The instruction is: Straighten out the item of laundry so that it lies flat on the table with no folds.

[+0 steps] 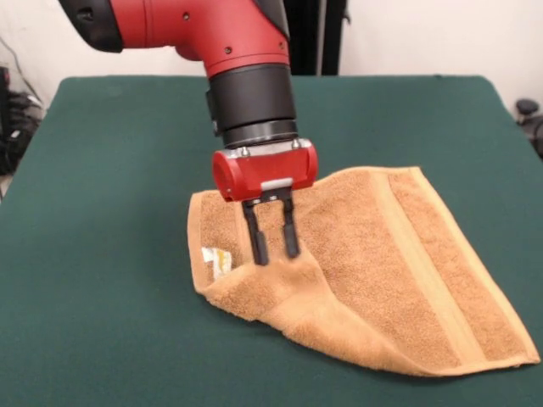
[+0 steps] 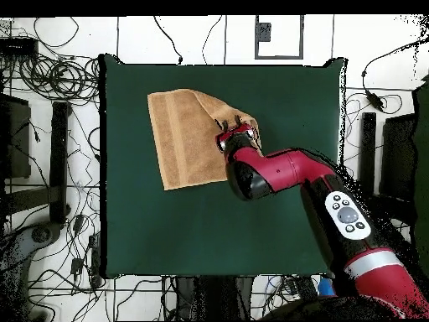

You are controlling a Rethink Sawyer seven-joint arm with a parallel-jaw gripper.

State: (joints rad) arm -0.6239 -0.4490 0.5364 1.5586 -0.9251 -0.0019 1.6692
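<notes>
The orange-tan towel (image 1: 382, 263) lies on the dark green table (image 1: 102, 170), right of centre in the front view. Its near left part is folded over into a thick ridge, and a smoother woven band runs along its right side. A small white tag (image 1: 216, 260) shows near its left corner. My gripper (image 1: 277, 254) points down over the towel's left part, jaws apart, with its fingertips (image 1: 261, 257) some way above the towel's surface just behind the fold. Nothing is held between them. In the overhead view the towel (image 2: 184, 138) lies at the upper left of the table and the gripper (image 2: 237, 126) is at its right edge.
The table (image 2: 167, 226) is much bigger than the towel and has bare green cloth on all sides of it. Cables and equipment lie on the floor around the table. My arm (image 2: 285, 172) reaches in across the table's right half in the overhead view.
</notes>
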